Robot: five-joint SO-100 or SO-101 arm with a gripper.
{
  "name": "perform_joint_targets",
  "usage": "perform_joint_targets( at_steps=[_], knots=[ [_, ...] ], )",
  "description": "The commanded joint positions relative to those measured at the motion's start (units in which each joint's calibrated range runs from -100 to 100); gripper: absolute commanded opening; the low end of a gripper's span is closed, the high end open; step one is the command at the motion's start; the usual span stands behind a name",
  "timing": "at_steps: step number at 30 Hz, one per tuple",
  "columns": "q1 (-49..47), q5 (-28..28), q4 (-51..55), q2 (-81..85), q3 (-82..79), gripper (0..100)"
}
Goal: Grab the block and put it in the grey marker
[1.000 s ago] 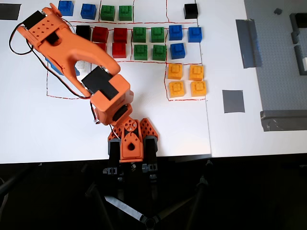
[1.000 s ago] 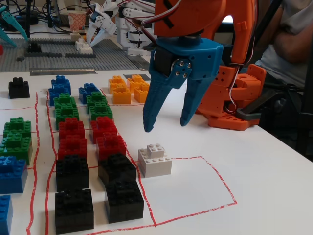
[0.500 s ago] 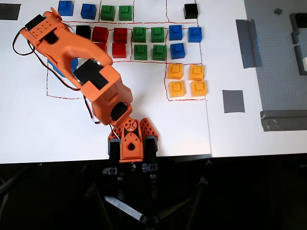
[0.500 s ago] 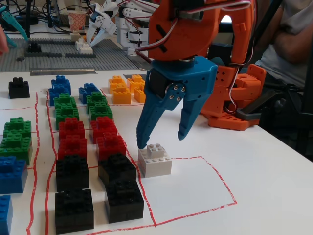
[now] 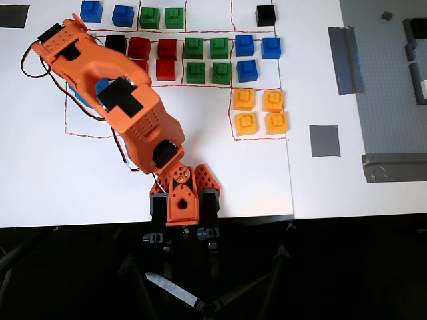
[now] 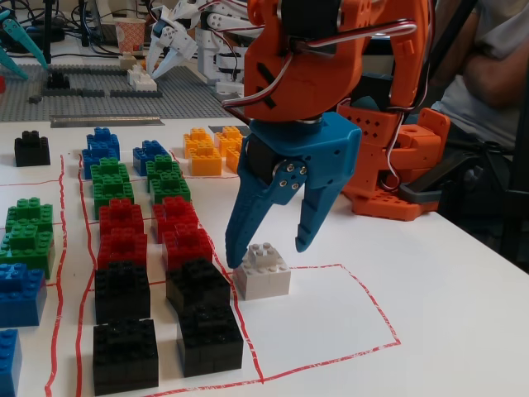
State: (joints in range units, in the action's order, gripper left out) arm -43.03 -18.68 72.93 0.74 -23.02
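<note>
The orange arm [image 5: 127,113] reaches from its base across the white worktop [image 6: 463,298], bent down over the block [image 6: 262,270]. The blue tool [image 6: 269,255] points downward with its jaws spread, one finger tip at the block's left edge, the other above its right side. The block sits on the worktop inside a red outline, just right of the black bricks [image 6: 198,285]. The grey marker [image 5: 324,141] lies well apart from the block.
</note>
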Motion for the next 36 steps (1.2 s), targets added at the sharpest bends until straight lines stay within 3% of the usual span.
perform_joint_targets(
  at_steps=[1,20,22,24,36],
  knots=[
    [2.0,0.4,-1.2,1.0,5.0,28],
    [3.3,2.1,-7.4,0.6,0.7,20],
    [3.3,2.4,-8.4,1.4,-0.4,7],
    [3.1,2.7,-8.5,1.6,-0.8,1],
    [2.5,5.9,-5.4,12.5,-3.9,0]
  ],
)
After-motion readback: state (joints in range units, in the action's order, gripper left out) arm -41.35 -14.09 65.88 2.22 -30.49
